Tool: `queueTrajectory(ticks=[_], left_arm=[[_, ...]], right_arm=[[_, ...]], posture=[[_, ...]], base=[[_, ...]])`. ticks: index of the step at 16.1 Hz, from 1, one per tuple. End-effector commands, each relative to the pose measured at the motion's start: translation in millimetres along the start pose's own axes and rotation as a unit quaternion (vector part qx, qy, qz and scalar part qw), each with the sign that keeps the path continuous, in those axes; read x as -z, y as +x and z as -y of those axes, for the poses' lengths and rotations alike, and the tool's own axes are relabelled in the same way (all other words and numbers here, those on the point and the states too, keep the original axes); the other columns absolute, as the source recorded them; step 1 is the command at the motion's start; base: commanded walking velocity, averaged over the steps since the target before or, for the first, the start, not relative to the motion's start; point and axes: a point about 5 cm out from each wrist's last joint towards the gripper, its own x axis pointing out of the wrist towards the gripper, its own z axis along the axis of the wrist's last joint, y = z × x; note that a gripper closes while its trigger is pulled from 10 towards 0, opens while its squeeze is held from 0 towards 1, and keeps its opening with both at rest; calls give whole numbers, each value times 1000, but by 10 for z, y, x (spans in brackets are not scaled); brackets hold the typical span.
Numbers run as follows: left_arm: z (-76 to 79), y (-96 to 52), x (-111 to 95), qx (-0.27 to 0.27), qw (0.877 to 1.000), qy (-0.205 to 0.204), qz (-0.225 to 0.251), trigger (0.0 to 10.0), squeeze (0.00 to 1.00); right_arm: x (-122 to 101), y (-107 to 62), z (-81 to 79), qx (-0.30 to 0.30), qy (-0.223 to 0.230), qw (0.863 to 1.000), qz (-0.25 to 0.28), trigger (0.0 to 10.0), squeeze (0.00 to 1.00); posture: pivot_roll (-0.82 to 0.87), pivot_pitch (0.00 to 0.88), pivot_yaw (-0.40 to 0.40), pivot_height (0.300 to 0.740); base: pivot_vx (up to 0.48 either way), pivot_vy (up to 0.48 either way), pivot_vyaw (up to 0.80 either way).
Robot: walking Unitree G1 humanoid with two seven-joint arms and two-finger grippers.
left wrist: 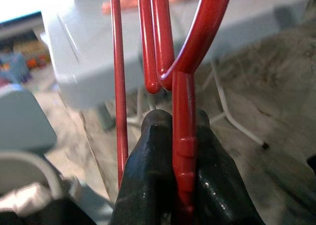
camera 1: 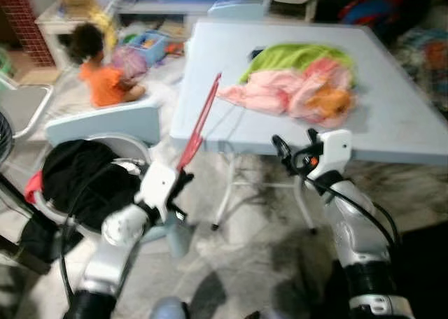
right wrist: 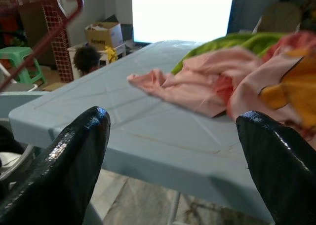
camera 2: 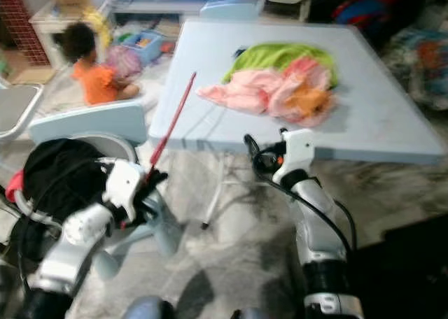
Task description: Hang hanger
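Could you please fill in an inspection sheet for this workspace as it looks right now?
Surface: pale blue table, front edge facing the robot.
Job's things: red hanger held upright by the left claw; no rail seen.
Clutter: pile of pink, green and orange clothes on the table.
Grippers: left claw shut on the hanger's stem; right claw open, level with the table's edge, aimed at the clothes.
Cables: black cables looped along both arms.
Surroundings: chair with black clothing in it at the robot's left; a child in orange sitting on the floor beyond; toys nearby.
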Motion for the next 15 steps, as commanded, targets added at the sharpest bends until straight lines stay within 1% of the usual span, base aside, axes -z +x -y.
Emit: queueTrajectory(ticks=[1,4,6,7,9,15], left_arm=[[14,-4,0,0,1000,3,3,10000,0],[6,16,8,2,1000,7,0,10000,0],[16,32,-3,4,1000,8,2,10000,0],[34,47,-3,5,1000,7,3,10000,0],[49,54,0,5,1000,7,3,10000,0],[47,56,10,5,1000,7,3,10000,0]], right_arm=[[4,9,13,1,-6,1000,-4,10000,0],[42,19,-10,-2,-12,1000,-10,10000,0],[46,26,-5,0,-12,1000,-11,10000,0],[58,30,-3,-2,-15,1000,-14,10000,0],[57,32,9,-2,-17,1000,-15,10000,0],[91,33,-7,-3,-19,1000,-20,10000,0]], posture=[[-21,0,-13,740],[-25,0,-5,740],[-27,0,-6,740],[-30,0,-10,740],[-32,0,-12,740],[-33,0,-14,740]], base=[[0,0,0],[0,0,0],[-304,0,0],[0,0,0],[-263,0,0],[-264,0,0]])
